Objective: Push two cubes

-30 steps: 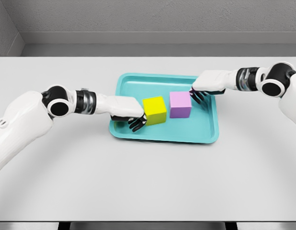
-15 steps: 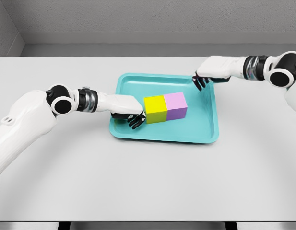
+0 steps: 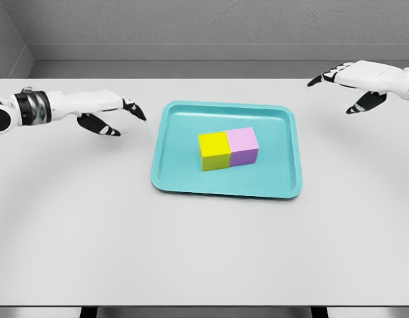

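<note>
Tray: shallow teal plastic tray on the pale grey tabletop.
Cubes: yellow cube and pink-purple cube touching, mid-tray.
Left hand: spread, empty, beside the tray.
Right hand: spread, empty, far right.

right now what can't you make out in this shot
- Head view: the far and underside faces of the yellow cube and purple cube, hidden by the cubes themselves.
- Their facing sides: they look pressed together, but any thin gap is too small to tell.
- Left hand: arm cut off by the left edge.
- Right hand: arm cut off by the right edge.
- Teal tray: the floor under the cubes is hidden.
</note>
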{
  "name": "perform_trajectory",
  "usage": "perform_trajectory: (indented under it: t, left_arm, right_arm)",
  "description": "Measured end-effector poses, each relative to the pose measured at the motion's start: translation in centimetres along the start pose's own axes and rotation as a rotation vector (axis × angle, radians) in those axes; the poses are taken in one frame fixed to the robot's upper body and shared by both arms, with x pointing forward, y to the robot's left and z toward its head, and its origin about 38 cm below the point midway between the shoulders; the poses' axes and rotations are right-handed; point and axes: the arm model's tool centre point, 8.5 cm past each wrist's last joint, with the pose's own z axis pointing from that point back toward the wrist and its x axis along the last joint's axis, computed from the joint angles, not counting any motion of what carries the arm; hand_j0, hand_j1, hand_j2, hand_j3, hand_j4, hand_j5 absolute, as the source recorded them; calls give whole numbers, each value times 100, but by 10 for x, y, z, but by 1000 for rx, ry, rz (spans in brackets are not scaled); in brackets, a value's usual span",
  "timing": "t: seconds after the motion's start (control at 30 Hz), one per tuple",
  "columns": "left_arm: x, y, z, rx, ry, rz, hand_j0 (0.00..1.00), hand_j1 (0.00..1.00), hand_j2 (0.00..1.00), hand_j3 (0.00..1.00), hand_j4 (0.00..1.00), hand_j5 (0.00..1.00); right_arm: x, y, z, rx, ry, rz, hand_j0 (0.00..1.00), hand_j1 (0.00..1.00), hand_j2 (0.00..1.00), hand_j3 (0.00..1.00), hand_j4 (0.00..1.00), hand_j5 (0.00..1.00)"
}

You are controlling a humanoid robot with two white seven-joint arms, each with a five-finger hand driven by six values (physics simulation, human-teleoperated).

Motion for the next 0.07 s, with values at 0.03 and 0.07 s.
perform_trajectory:
  t: [0.03, 0.07]
  left_arm:
    - [-4, -1, 3, 3, 10, 13, 100, 100, 100, 100, 100, 100]
    - [-8, -2, 5, 7, 19, 25, 100, 100, 100, 100, 100, 100]
  right_arm:
    - [0, 0, 0, 0, 0, 0, 100, 100, 100, 100, 100, 100]
    - [0, 0, 0, -1, 0, -1, 100, 100, 100, 100, 100, 100]
